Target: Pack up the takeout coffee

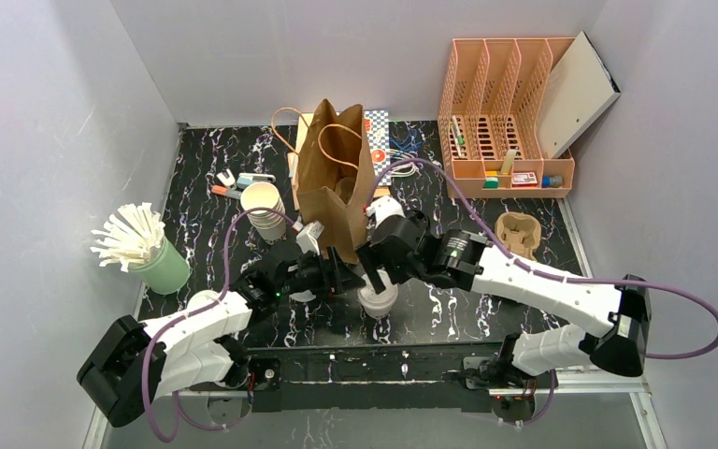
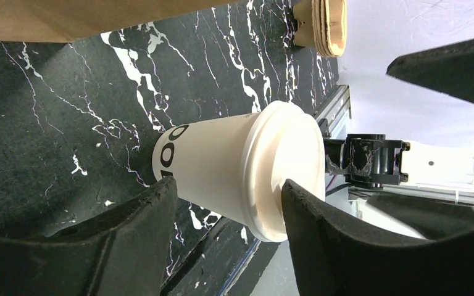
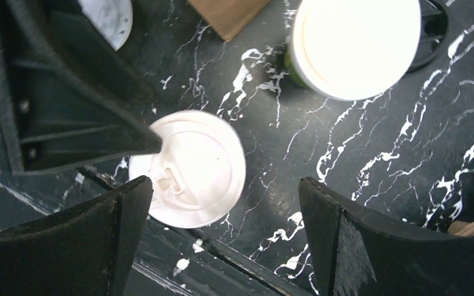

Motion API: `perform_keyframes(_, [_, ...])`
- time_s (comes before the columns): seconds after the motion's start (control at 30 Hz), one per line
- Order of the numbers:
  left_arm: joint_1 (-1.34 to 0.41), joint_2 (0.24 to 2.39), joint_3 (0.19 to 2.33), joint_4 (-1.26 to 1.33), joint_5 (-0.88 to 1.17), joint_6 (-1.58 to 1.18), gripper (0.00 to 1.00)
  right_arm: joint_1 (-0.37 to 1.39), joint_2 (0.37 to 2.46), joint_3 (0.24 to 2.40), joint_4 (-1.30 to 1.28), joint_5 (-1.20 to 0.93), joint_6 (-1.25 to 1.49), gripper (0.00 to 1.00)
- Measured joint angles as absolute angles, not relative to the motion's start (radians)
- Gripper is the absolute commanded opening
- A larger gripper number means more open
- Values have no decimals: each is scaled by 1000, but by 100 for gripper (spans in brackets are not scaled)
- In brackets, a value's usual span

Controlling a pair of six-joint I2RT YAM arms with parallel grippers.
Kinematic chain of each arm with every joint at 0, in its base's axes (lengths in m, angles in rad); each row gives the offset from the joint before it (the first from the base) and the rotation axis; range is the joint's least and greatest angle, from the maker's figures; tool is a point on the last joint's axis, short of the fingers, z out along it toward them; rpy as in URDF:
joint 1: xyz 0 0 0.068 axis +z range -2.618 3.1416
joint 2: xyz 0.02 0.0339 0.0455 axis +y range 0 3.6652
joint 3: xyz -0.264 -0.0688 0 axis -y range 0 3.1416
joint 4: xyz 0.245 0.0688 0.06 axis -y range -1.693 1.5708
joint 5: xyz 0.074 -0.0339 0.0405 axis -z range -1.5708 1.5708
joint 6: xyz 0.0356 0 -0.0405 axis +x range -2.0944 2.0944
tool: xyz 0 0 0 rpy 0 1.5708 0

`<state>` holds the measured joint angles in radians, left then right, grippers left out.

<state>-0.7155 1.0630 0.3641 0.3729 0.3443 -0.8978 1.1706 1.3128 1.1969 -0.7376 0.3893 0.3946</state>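
Cup point(image 1: 378, 299) at low centre, before the bag point(image 1: 337, 178), both grippers close.
Top: left gripper point(image 1: 339, 281) just left of it, right gripper point(image 1: 372, 269) just above. Left wrist: jaws half apart, cup's axis running from jaw to jaw, base by one fingertip, lid point(image 2: 284, 169) by the other; grip cannot be told. Right wrist: jaws wide, looking down on the lid, left of mid-gap.
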Motion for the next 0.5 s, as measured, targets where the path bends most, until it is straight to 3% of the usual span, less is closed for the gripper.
perform_keyframes(0.37, [-715,1050,450,259,340,-852,67,948,1028,972,-683,226,544,62])
perform_keyframes(0.5, [-715,1014,490,216,340,-846,56,899,974,896,-648,132,579,54])
